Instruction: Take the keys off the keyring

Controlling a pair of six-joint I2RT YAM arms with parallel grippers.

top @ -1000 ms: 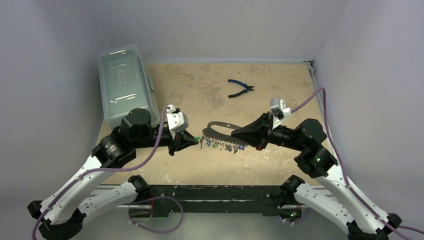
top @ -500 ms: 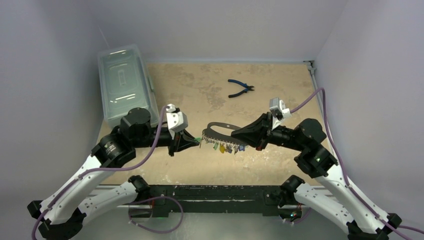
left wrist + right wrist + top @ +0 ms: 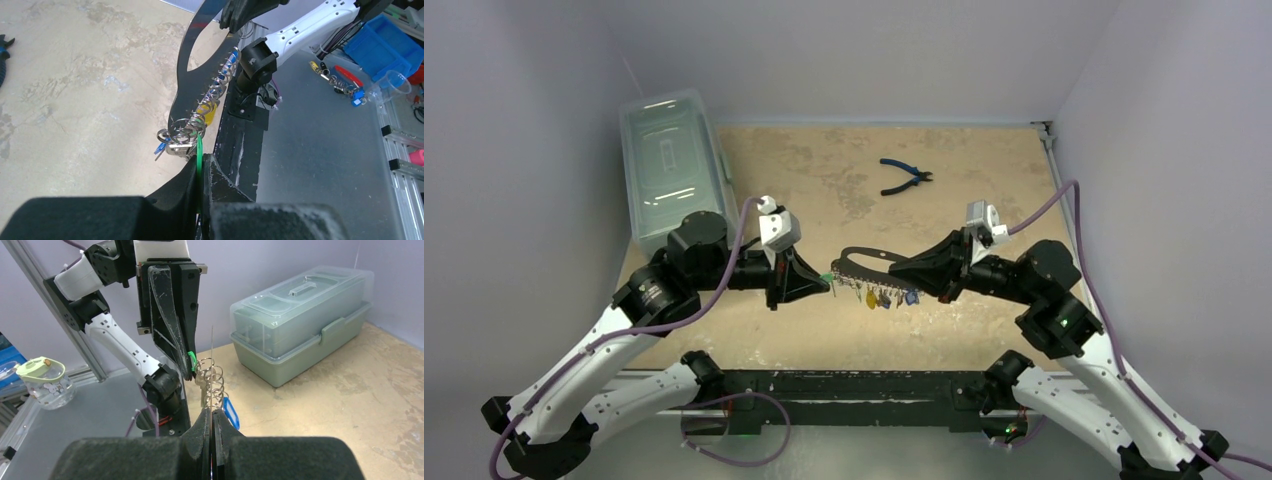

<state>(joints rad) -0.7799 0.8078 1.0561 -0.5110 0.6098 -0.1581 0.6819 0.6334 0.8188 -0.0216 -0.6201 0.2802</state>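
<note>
You had nudged the left gripper (image 3: 825, 281) rightward since a second before, narrowing its gap to the right gripper (image 3: 894, 268). Its jaws were clenched on a green tag (image 3: 199, 150) at the left end of the keys (image 3: 879, 295). Your right jaws pinched the thin edge of the keyring (image 3: 861, 250), which hung between both grippers over the near middle of the table (image 3: 804, 160). The table's near edge lay close by. The lidded box (image 3: 674, 165) at far left and the pliers (image 3: 906, 177) farther back stood well apart.
</note>
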